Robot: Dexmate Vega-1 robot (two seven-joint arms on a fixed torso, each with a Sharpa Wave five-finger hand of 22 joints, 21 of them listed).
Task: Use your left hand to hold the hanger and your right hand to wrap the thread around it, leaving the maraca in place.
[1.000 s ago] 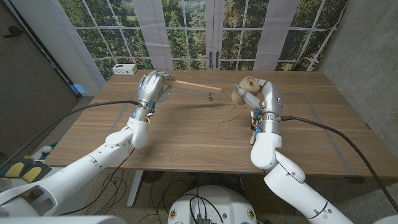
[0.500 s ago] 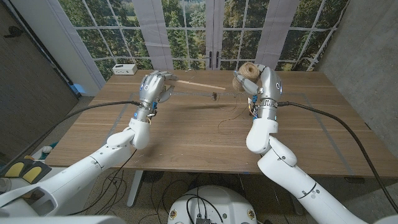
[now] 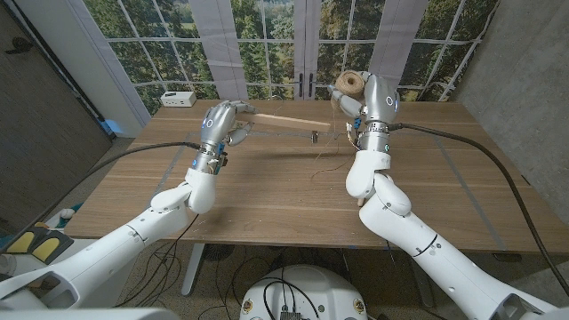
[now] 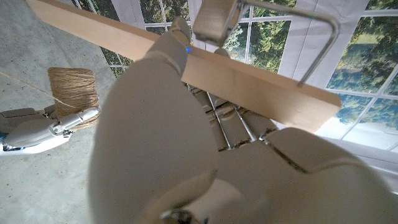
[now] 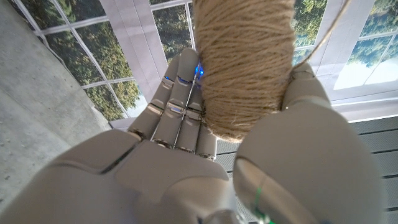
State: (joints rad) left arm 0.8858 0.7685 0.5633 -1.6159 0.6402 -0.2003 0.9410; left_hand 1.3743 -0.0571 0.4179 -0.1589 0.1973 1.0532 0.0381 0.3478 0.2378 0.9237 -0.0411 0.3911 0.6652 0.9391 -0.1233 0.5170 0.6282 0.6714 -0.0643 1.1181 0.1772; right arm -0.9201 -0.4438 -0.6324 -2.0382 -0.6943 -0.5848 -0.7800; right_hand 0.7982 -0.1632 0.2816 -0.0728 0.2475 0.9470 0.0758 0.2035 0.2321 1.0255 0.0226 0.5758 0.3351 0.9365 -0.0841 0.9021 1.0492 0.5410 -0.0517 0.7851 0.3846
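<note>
Paned windows with a forest scene back one wooden table (image 3: 267,191), seen from the head camera. One left hand (image 3: 220,127) is raised above the table's far left part, fingers wrapped around one end of one wooden hanger (image 3: 283,122); the bar runs rightward, clear of the tabletop, to a small metal clip at its free end. From the left wrist camera, the same hanger (image 4: 249,78) crosses the fingers as a flat pale bar with a bent wire hook beside it. One right hand (image 3: 366,100) is lifted near the far edge, fingers clasped around one spool of thread (image 3: 353,85), brown twine wound in a thick roll. From the right wrist camera, the spool (image 5: 244,59) sits between thumb and fingers. A single strand appears to hang from the spool toward the table near the clip, though it is too thin to trace. One small white box (image 3: 179,98) lies at the far left corner.
</note>
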